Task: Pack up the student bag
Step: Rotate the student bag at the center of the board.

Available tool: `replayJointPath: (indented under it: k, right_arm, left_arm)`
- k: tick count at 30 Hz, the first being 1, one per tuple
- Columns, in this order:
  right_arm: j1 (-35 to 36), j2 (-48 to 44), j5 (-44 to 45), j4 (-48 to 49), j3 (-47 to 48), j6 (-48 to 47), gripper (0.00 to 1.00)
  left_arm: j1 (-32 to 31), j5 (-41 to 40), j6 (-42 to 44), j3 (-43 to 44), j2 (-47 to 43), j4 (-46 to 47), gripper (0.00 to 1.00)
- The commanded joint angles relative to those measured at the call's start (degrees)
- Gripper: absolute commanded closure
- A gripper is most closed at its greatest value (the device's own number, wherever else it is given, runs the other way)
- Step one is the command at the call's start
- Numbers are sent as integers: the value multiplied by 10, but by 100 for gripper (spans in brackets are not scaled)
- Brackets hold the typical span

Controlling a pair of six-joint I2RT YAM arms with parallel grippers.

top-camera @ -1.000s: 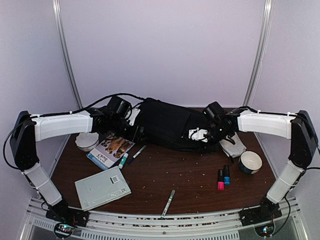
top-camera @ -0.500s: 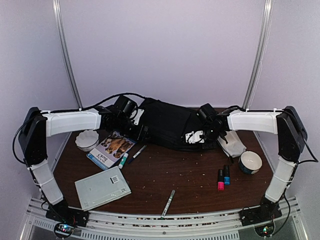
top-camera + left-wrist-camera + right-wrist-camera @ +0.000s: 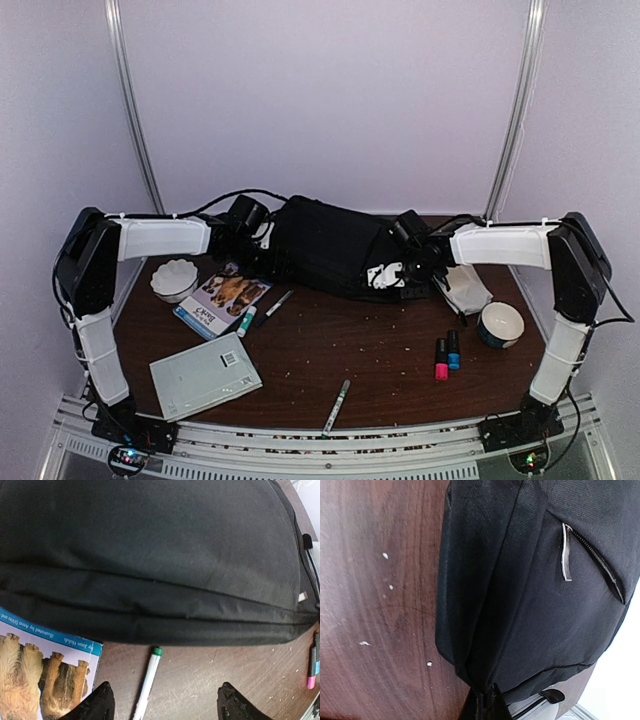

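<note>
The student bag (image 3: 335, 250) is a large black fabric backpack lying flat at the back of the table. It fills the top of the left wrist view (image 3: 150, 555) and the right side of the right wrist view (image 3: 535, 580). My left gripper (image 3: 266, 248) (image 3: 167, 702) hovers open at the bag's left edge. Nothing sits between its fingers, and a green-capped pen (image 3: 150, 680) lies on the table below them. My right gripper (image 3: 395, 272) (image 3: 487, 705) is at the bag's front right edge, shut on a pinched fold of the black fabric.
A dog picture book (image 3: 222, 298) and a white bowl (image 3: 174, 280) lie left of the bag. A white booklet (image 3: 205, 375) and a marker (image 3: 337, 405) lie near the front. Pink (image 3: 441, 365) and blue (image 3: 453, 350) bottles, a cup (image 3: 500, 324) and a white pouch (image 3: 465, 290) sit on the right.
My right gripper has closed onto the bag's fabric edge. Both arms have shifted inward. The left gripper stays open.
</note>
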Motion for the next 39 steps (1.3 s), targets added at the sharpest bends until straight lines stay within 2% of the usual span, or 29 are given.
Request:
replayJointPath:
  k: [1, 11, 19, 22, 25, 29, 34, 39]
  right_arm:
    - [37, -38, -5, 10, 0, 25, 100]
    - [141, -51, -34, -27, 31, 101, 100]
    - [191, -9, -80, -68, 120, 191, 100]
    - [196, 17, -95, -76, 162, 221, 100]
    - [196, 42, -114, -102, 204, 241, 100]
    - [195, 45, -131, -129, 224, 248, 77]
    - [172, -5, -136, -127, 190, 257, 62]
    - [129, -46, -141, -137, 130, 244, 57]
  left_arm:
    - [5, 7, -28, 30, 15, 35, 27]
    - [26, 27, -39, 81, 85, 80, 27]
    - [28, 61, -16, 198, 181, 75, 27]
    - [31, 49, -9, 218, 188, 71, 27]
    - [42, 49, 2, 214, 168, 71, 27]
    - [62, 36, 37, 185, 101, 39, 26]
    - [70, 10, 92, 123, -4, -28, 25]
    - [69, 24, 107, 35, -108, -104, 25]
